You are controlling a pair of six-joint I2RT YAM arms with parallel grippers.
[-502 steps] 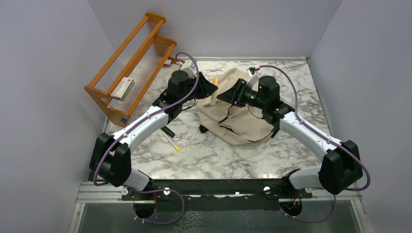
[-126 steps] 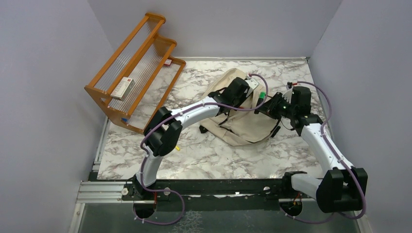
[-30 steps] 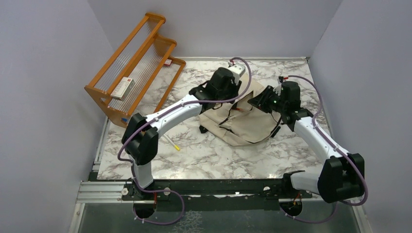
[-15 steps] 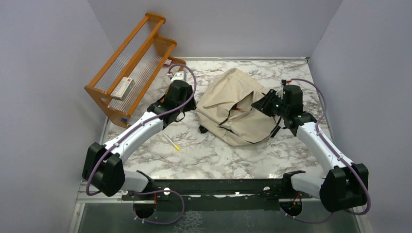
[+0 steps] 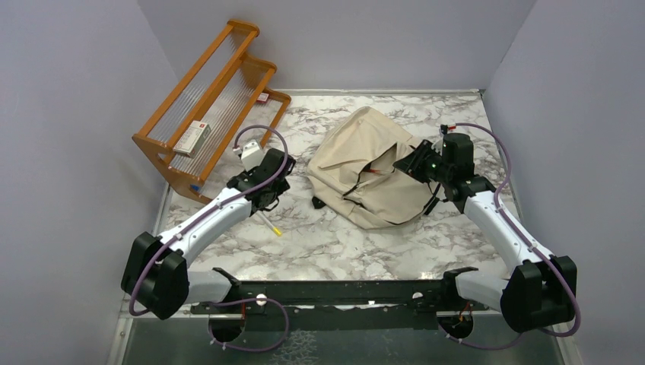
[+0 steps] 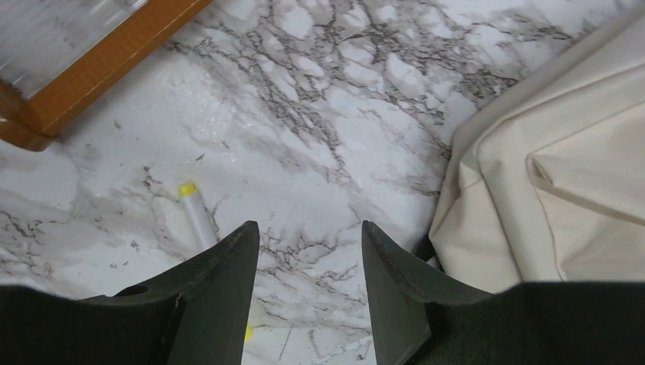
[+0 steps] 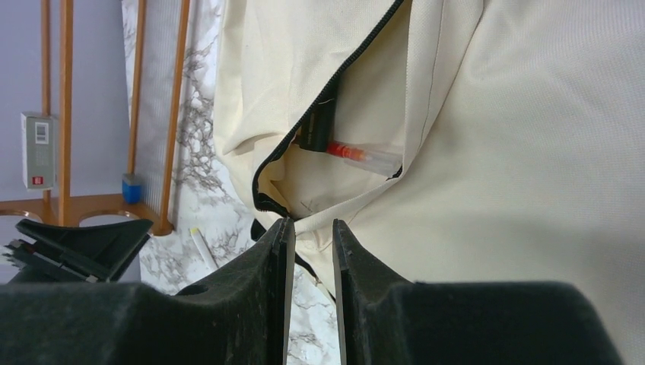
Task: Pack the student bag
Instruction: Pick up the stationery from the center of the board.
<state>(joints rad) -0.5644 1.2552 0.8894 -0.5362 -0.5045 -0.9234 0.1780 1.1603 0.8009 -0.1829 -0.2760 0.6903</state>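
The student bag (image 5: 365, 171), a cream canvas backpack with black zips, lies in the middle of the marble table. Its pocket gapes open, with a red and clear pen (image 7: 354, 154) and a black item (image 7: 319, 122) inside. My right gripper (image 5: 408, 162) is at the bag's right side, part open above the cloth, with nothing between its fingers. My left gripper (image 5: 268, 198) hangs open over bare marble left of the bag (image 6: 548, 175), nothing between its fingers (image 6: 308, 228). A white pen with yellow ends (image 6: 196, 214) lies just left of its left finger.
An orange wooden rack (image 5: 205, 106) stands at the back left with a small box (image 5: 192, 137) on its shelf. The same white pen (image 5: 268, 223) lies on the marble near the rack's foot. Walls close in on three sides.
My left arm has drawn back from the bag, leftward and nearer, to above the white pen, and its jaws have opened wider. The right gripper has moved rightward and down to just above the bag's pocket edge.
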